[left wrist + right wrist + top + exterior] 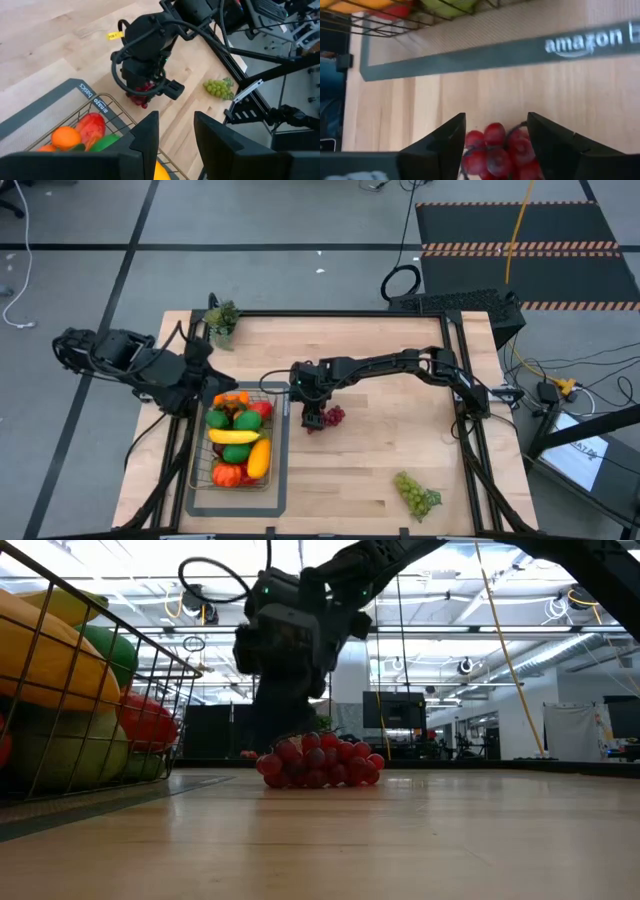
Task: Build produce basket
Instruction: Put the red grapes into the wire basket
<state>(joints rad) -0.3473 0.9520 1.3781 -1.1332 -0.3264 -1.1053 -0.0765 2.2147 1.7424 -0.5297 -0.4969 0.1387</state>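
The right hand [495,145] stands open astride the red toy grape bunch [495,150] on the wooden table [380,450]; the left hand [175,135] hangs open over the grey wire basket [277,442].

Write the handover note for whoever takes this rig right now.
Right gripper: jaws open, straddling the red grapes on the table beside the basket; not gripped yet.
Left gripper: jaws apart, empty, hovering over the basket's far end.
Done: banana, orange and other produce already in the basket.
Left: load the red grapes, then the green grapes near the table's right front corner.
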